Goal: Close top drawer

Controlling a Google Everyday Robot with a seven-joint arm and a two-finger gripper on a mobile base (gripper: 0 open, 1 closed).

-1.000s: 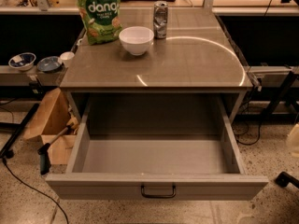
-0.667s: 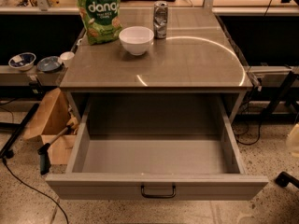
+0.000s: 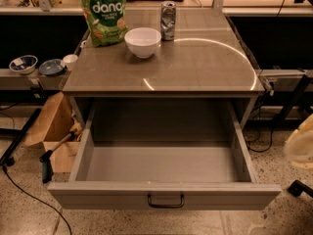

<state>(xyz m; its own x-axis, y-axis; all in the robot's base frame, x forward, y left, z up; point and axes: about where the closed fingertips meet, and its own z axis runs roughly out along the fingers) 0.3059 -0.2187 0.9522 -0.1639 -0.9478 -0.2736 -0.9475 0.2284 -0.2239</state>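
The top drawer [image 3: 164, 163] is pulled far out of the grey cabinet. Its deep box interior is bare. Its flat grey front [image 3: 98, 196] faces me at the bottom of the camera view, with a small dark handle [image 3: 166, 200] at its centre. A pale rounded shape [image 3: 299, 143] shows at the right edge; I cannot tell whether it is the gripper.
On the cabinet top [image 3: 195, 65] stand a green snack bag [image 3: 104, 13], a white bowl [image 3: 143, 41] and a metal can [image 3: 168, 20]. A cardboard box [image 3: 54, 131] and a dark-handled tool [image 3: 49, 160] lie on the floor to the left. Cables run on both sides.
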